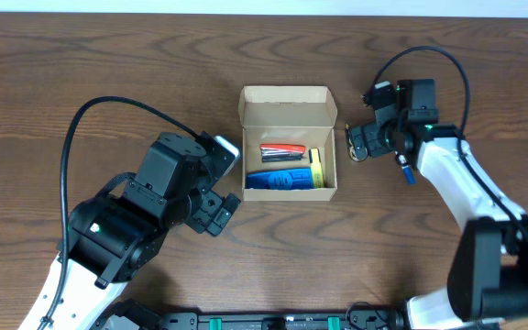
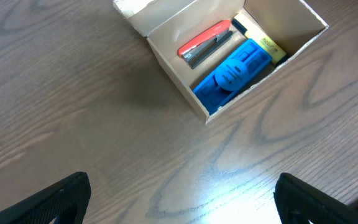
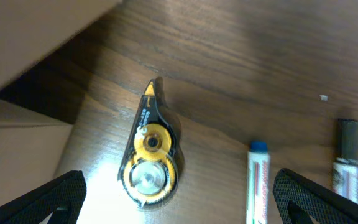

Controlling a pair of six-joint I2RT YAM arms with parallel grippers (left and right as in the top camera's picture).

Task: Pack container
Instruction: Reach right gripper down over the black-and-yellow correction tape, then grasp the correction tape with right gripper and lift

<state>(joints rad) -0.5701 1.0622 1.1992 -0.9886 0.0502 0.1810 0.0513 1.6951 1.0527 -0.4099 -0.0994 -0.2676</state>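
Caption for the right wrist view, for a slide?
Open right gripper above a yellow correction tape dispenser beside the cardboard box, two markers nearby.

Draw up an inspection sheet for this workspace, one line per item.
Surface: dark wood-grain table; no spills seen.
Job's things: tan cardboard box, flap lid open, holding a red and grey stapler, a blue plastic item and a yellow-labelled item; black and yellow correction tape dispenser outside the box.
Clutter: blue-capped pen and dark-capped marker beside the dispenser.
Grippers: left gripper open, empty, left of the box; right gripper open, empty, above the dispenser.
Cables: left arm's black cable and right arm's black cable loop away from the box.
Surroundings: black rail at the near edge.
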